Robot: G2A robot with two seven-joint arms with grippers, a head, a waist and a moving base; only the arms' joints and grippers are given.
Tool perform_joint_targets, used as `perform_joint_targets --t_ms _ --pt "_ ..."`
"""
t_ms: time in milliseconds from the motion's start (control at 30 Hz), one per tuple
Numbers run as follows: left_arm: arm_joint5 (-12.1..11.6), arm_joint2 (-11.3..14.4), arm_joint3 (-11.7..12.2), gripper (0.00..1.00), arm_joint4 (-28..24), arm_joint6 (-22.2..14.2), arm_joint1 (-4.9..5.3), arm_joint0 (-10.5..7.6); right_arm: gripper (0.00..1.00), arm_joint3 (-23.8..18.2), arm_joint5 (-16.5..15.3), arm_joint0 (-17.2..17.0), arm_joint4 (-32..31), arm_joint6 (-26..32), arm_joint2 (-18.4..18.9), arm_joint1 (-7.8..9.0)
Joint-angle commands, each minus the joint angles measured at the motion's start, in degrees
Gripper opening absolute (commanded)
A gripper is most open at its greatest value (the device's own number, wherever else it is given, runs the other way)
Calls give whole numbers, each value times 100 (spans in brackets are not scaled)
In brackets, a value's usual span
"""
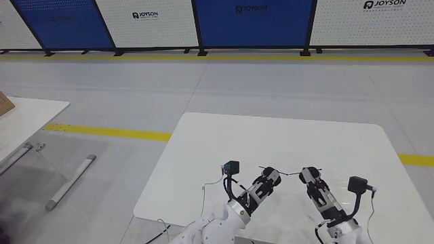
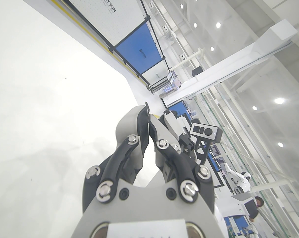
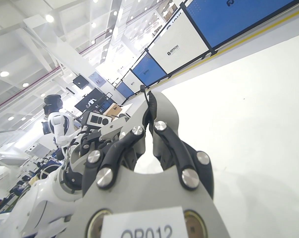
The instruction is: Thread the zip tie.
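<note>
A thin black zip tie [image 1: 288, 173] hangs well above the white table [image 1: 285, 139] near its front edge, stretched between my two grippers. My left gripper [image 1: 270, 175] is shut on one end; a short black tip [image 2: 146, 104] sticks out past its closed fingers [image 2: 142, 125]. My right gripper [image 1: 308, 174] is shut on the other end, and the tie's end [image 3: 142, 89] pokes out beyond its fingertips [image 3: 152, 105]. The grippers face each other a small gap apart. In the left wrist view the right gripper [image 2: 169, 121] sits close behind the left one.
The white table stretches bare beyond the grippers [image 1: 291, 135]. A second white table [image 1: 27, 118] stands off to the left across grey floor. Blue and white partition panels [image 1: 251, 10] line the far side of the room.
</note>
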Motion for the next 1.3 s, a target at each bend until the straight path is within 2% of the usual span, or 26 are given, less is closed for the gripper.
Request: perform_joint_targets --t_ms 0,233,567,1267 --pt "0 0 0 0 0 0 0 0 0 8 48 19 -42 26 -6 -8" --pt "0 0 0 0 0 0 0 0 0 43 127 63 -96 103 -36 -41" --pt "0 0 0 0 0 0 0 0 0 -112 -43 -109 -155 -4 66 -61" --pt "0 0 0 0 0 0 0 0 0 -165 44 -147 -238 51 140 -127"
